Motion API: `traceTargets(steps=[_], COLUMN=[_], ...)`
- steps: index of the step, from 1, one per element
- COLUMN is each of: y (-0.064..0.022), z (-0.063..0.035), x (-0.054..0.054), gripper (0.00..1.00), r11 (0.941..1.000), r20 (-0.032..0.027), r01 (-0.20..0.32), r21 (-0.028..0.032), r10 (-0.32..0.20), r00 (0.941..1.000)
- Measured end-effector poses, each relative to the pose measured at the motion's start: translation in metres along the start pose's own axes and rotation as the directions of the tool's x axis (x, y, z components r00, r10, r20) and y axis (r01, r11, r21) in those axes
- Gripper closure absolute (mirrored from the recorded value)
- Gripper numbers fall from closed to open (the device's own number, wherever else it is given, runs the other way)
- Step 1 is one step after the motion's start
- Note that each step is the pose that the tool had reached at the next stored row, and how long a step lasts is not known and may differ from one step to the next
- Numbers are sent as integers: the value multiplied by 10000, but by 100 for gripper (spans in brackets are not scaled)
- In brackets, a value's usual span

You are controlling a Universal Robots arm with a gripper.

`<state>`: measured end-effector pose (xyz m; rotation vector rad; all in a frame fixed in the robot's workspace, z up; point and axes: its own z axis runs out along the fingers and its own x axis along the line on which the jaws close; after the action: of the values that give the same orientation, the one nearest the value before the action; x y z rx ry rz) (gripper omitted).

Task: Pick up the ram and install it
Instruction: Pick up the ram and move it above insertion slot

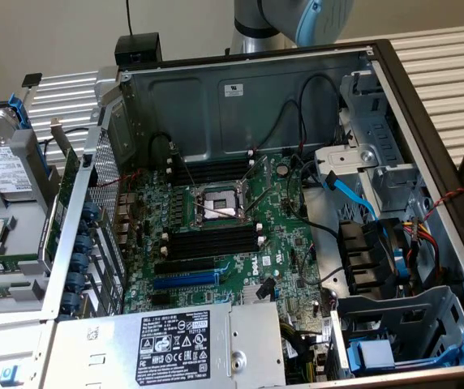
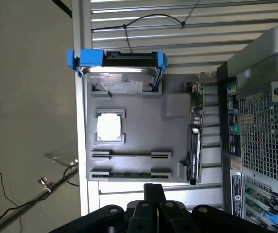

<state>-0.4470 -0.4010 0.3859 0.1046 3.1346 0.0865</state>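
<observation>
Overhead, the arm (image 1: 266, 23) faces down toward the ram (image 2: 130, 174) in the tray (image 2: 146, 131), jaws closed.

We see our arm (image 1: 258, 24) at about one o'clock in the exterior view: a silver-grey metal tube with darker ring seams, meeting a rounded light-blue joint cap (image 1: 323, 18). In the wrist view our gripper (image 2: 154, 191) is matt black throughout, with round knuckle pivots and blocky linked segments.
</observation>
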Motion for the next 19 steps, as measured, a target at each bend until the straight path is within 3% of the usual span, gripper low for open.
traceTargets(steps=[4, 9, 15, 19], y=[1, 0, 0, 0], z=[3, 4, 4, 4], x=[2, 2, 2, 2], gripper=[90, 90, 90, 90], r11=[9986, 9896, 9683, 9472], r20=[-27, -77, -136, -175], r01=[531, 1436, 2497, 3206], r21=[-3, -9, -23, -36], r10=[-531, -1436, -2497, -3207], r00=[9986, 9896, 9682, 9470])
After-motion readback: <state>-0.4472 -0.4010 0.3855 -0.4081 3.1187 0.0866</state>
